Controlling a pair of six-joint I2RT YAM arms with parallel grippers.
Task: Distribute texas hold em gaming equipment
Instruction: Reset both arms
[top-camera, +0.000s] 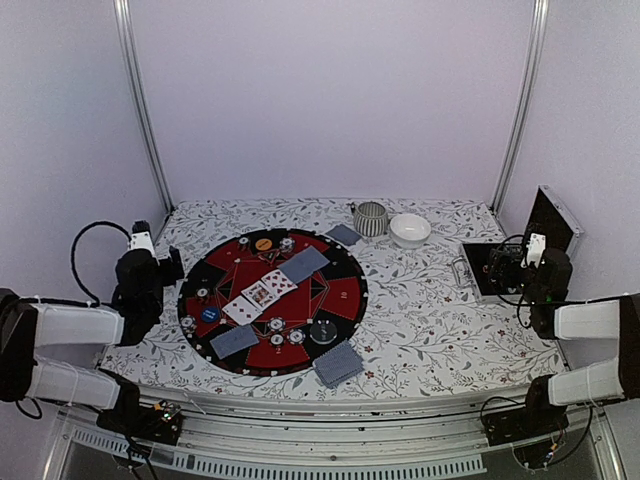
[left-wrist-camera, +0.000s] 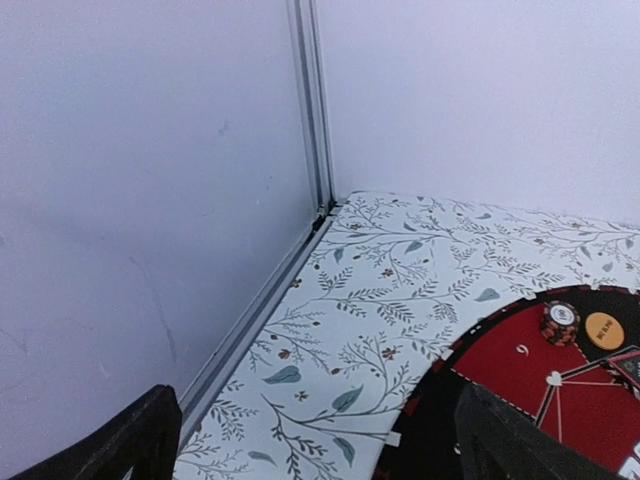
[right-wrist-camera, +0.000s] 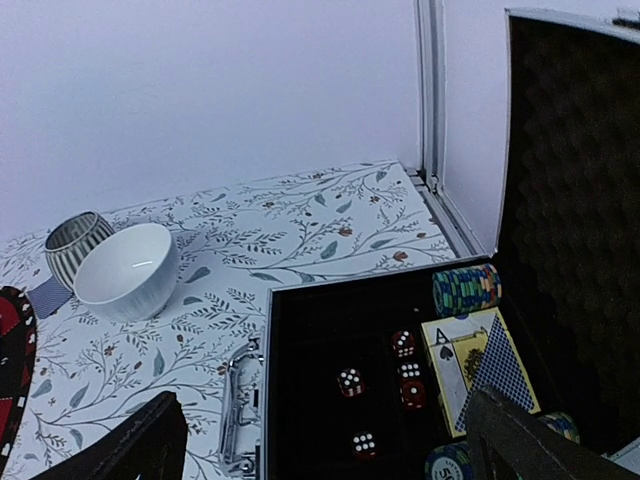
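The left end effector (left-wrist-camera: 318, 452) hangs wide open over the floral tabletop's (top-camera: 420, 310) left edge. Grey-blue-backed playing cards (top-camera: 305, 264) and small round poker chips (top-camera: 263, 243) lie on the round red-and-black mat (top-camera: 345, 300). At the right, the right end effector (right-wrist-camera: 335, 450) gapes wide over an open black case (right-wrist-camera: 310, 340) holding a chip stack (right-wrist-camera: 466, 288) and red dice (right-wrist-camera: 400, 345).
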